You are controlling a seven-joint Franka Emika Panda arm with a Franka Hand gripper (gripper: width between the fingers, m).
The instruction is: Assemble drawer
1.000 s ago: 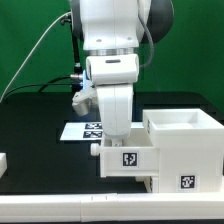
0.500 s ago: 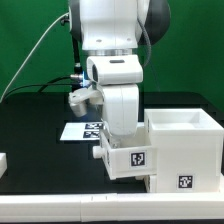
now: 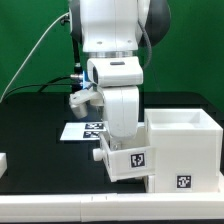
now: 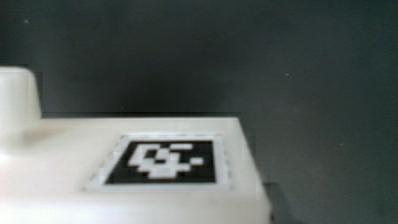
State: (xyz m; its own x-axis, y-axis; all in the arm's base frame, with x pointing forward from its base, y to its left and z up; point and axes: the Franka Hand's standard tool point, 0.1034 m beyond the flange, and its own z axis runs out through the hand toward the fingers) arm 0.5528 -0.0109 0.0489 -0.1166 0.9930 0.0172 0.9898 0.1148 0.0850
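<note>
Gripper point(image 3: 120, 140), closed, presses one white drawer point(image 3: 132, 160) beside one white drawer case point(image 3: 185, 150)

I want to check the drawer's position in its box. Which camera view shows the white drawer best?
The exterior view: it shows the whole white drawer partly inside the open white box, beneath the arm. The wrist view shows only the drawer's tagged face, blurred and very close.

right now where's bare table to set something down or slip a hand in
Bare black table on the exterior view's left, between the cables and the front rail. Crowded on the right: the arm stands over the drawer, which meets the drawer box, with the marker board just behind.
</note>
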